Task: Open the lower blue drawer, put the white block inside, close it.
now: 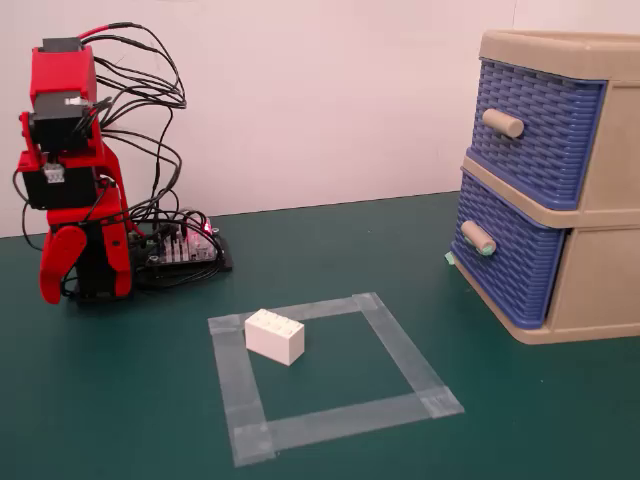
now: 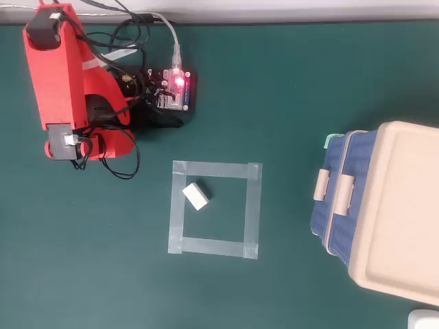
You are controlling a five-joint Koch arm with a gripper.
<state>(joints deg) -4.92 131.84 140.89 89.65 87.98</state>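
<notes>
End effector [image 1: 57, 272] is parked folded at the arm's base, far left in the fixed view, jaws hanging down toward the surface [image 1: 120, 400]. Holds nothing, touches no task item. Jaw gap: part open.

Near to far:
- White block [image 1: 274, 335] sits just inside the far-left corner of the grey tape square [image 1: 400, 352], skewed to the tape edges. Risk: a grasp aligned to the square instead of the block catches a corner and spins or shoves it away.
- Lower blue drawer [image 1: 510, 262] is fully closed, mint-tipped knob [image 1: 478, 238] pointing toward the square, well to the right of the arm. Risks: long reach from the base; peg knob is small and round, so the jaws could slip off mid-pull; the cabinet looks light and may slide instead of the drawer opening.
- Upper drawer [image 1: 535, 130], all-beige knob, directly above: easy to grab the wrong one.
- Controller board [image 1: 180, 245] and loose cables beside the base could snag.
</notes>
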